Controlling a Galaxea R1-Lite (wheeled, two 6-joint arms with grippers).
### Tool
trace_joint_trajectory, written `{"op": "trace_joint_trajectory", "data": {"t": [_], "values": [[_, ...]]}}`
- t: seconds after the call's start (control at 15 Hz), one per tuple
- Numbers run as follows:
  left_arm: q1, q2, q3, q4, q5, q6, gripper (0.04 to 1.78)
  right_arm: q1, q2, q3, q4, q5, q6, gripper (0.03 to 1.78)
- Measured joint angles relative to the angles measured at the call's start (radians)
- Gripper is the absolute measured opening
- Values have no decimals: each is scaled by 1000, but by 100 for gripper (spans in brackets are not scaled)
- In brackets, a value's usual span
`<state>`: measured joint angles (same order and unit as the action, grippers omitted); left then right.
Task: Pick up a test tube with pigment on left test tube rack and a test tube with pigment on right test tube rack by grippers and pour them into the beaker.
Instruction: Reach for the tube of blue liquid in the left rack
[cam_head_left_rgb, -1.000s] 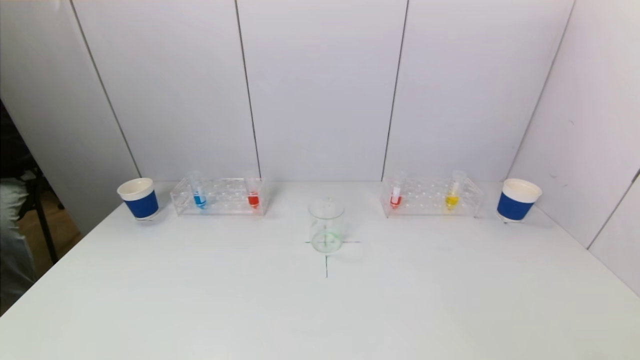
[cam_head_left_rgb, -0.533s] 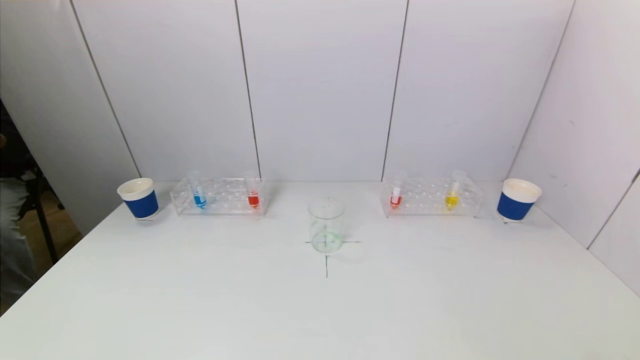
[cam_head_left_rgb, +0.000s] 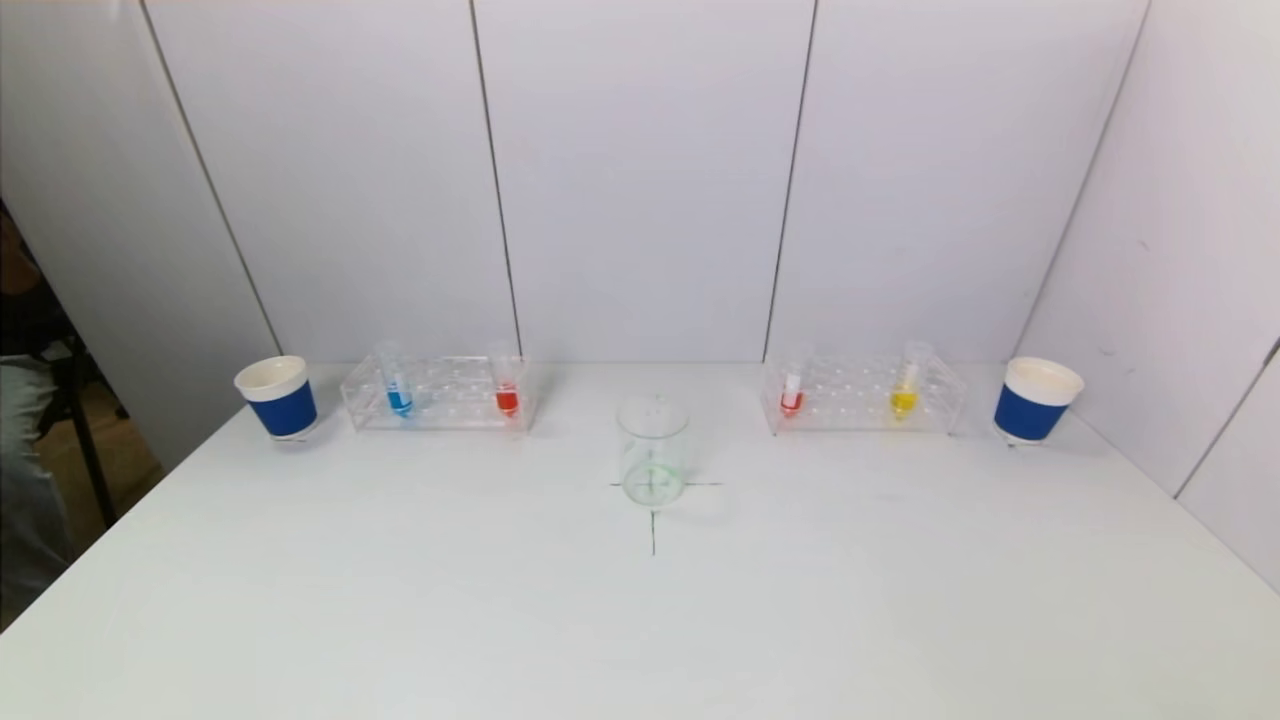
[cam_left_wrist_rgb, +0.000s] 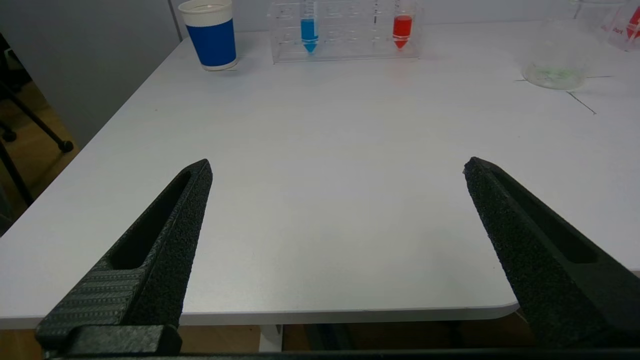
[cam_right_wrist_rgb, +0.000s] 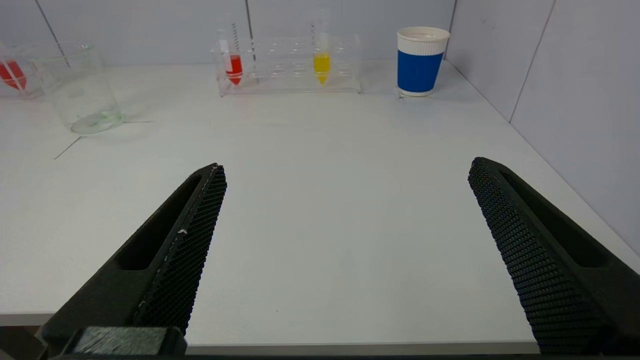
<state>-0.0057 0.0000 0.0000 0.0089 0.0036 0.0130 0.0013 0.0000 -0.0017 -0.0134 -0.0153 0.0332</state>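
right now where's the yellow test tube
In the head view the yellow test tube stands in the right test tube rack at the table's far right, between the rack's red tube and the blue paper cup.

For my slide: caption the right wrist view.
Open right gripper at table edge, facing rack, beaker and cup.

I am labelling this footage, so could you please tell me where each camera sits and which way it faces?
Head view: high on the robot, looking forward and down at the table, both racks and the beaker; no arm shows.
Left wrist view: low at the near table edge, facing the left rack; the open left tool frames it.
Right wrist view: likewise, facing the right rack; the open right tool frames it.
Shared: all three views show the beaker.
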Motion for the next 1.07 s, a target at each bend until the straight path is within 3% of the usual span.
{"op": "trace_joint_trajectory", "data": {"t": [0.53, 0.8, 1.07], "values": [[0, 0, -36, 11, -11, 10, 176, 0, 0, 0, 0, 0, 0, 176], [-1, 76, -218, 59, -44, 66, 176, 0, 0, 0, 0, 0, 0, 176], [-1, 309, -438, 68, -40, 84, 176, 0, 0, 0, 0, 0, 0, 176]]}}
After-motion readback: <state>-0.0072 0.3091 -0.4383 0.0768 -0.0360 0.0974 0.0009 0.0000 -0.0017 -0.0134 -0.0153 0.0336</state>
